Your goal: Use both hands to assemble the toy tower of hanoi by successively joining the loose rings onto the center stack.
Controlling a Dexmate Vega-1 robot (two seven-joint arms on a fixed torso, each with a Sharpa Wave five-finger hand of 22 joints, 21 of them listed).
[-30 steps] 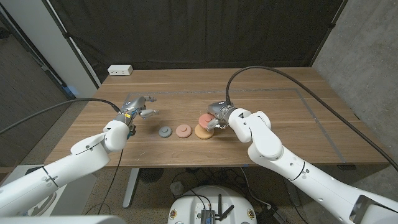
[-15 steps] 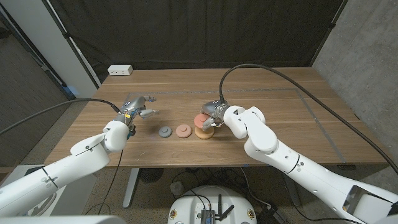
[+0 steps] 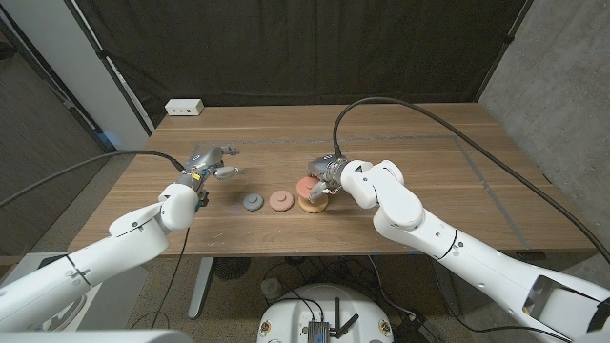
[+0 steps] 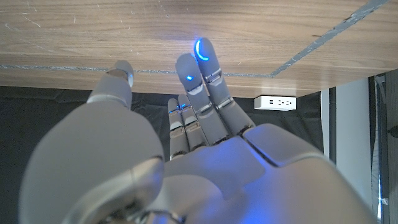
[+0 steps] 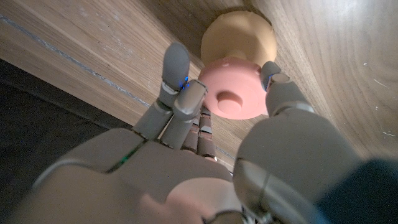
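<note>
Pink ring [image 5: 232, 96] is pinched in the right robot hand [image 3: 329, 174], thumb on one side of its rim, fingers [image 5: 176, 68] on the other. It hangs just over the tan base [image 5: 242, 37], partly overlapping it in the right wrist view. Whether the two touch can't be told. In the head view the base [image 3: 311, 202] sits mid-bench, w/ the ring [image 3: 307, 185] just above and slightly far of it.

Key relation: ring's knob axis vs base centre. Ring looks tilted, face w/ the round knob turned toward the wrist cam, not flat over the base. Judgement: next move needs levelling, a small shift to centre, then straight down before letting go. Off-centre drop could leave the ring cocked on the base, or nudge the base.

Outward to the left: salmon ring [image 3: 280, 200] lies flat just beside the base, then grey ring [image 3: 253, 202] just left of that, all three in a row along the near-mid bench [image 3: 429, 162]. Both loose rings are apart from either hand.

Left robot hand [image 3: 212, 163] is well left and a bit far of the grey ring, fingers apart, holding nothing, raised over the bench. It's the nearer hand to the grey ring, which lies to its right and nearer; right hand is nearer the salmon one.

Power strip [image 3: 184, 108] at the far left edge.
</note>
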